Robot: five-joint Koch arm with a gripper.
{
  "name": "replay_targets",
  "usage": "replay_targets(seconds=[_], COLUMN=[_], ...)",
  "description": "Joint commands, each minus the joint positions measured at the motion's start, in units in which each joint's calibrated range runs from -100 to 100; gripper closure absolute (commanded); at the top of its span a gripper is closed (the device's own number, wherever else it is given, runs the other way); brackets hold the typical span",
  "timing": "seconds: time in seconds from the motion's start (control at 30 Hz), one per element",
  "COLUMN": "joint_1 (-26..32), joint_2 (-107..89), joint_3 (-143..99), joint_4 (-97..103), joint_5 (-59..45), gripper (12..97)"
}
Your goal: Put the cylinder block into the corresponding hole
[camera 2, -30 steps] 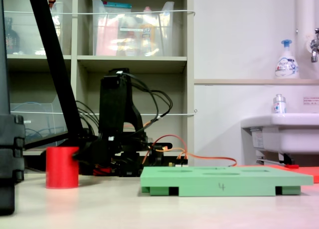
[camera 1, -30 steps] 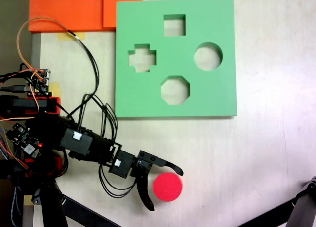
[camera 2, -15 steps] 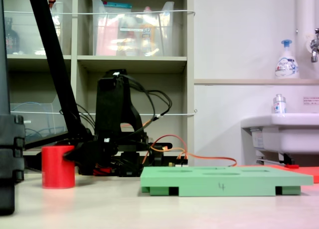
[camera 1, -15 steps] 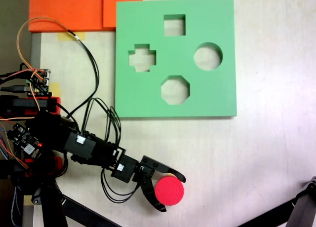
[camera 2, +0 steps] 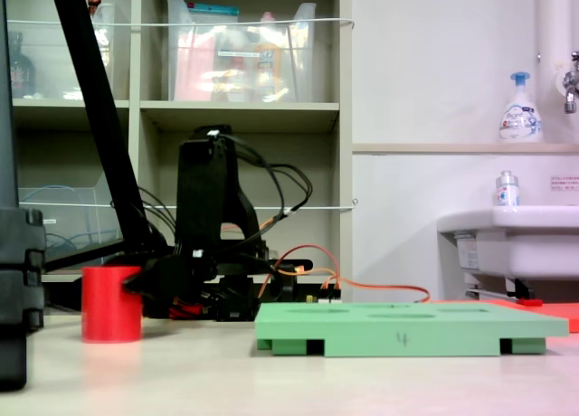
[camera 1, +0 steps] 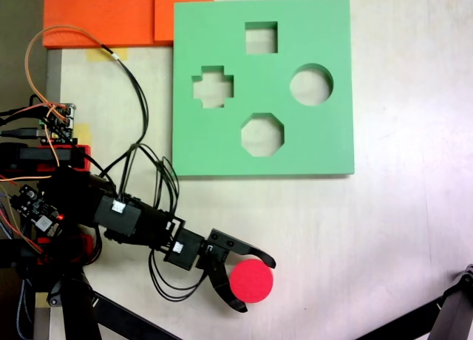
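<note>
The red cylinder block [camera 1: 253, 282] stands upright on the pale table near the front edge, well below the green foam board [camera 1: 295, 144]. My gripper [camera 1: 257, 286] straddles it. One finger lies along its far side and the other curves round its near left side, both touching it. From the side, the cylinder block [camera 2: 110, 304] rests on the table at the left, with the black arm right behind it. The corresponding hole, the circular cutout [camera 1: 311, 85], is at the board's right. The green foam board [camera 2: 407, 326] lies flat at centre right.
The board also has square [camera 1: 261, 38], cross [camera 1: 213, 87] and octagonal [camera 1: 261, 134] cutouts. Orange foam sheets [camera 1: 111, 15] lie at the top left. Loose wires and a circuit board [camera 1: 55, 122] sit by the arm's base. A black stand leg [camera 1: 451, 310] crosses the bottom right corner.
The jaws have narrowed around the cylinder block. Arm and block shifted slightly toward the table's front edge, then back a little; the block stays on the table.
</note>
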Motion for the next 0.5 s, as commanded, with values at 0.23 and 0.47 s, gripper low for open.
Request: replay_targets(seconds=[0.23, 0.47], joint_1=[4.25, 14.11], joint_2=[-39.41, -58.13], joint_3=[-2.31, 8.66], joint_4=[-13.34, -35.97], joint_5=[0.24, 0.10], gripper=[78.8, 78.8])
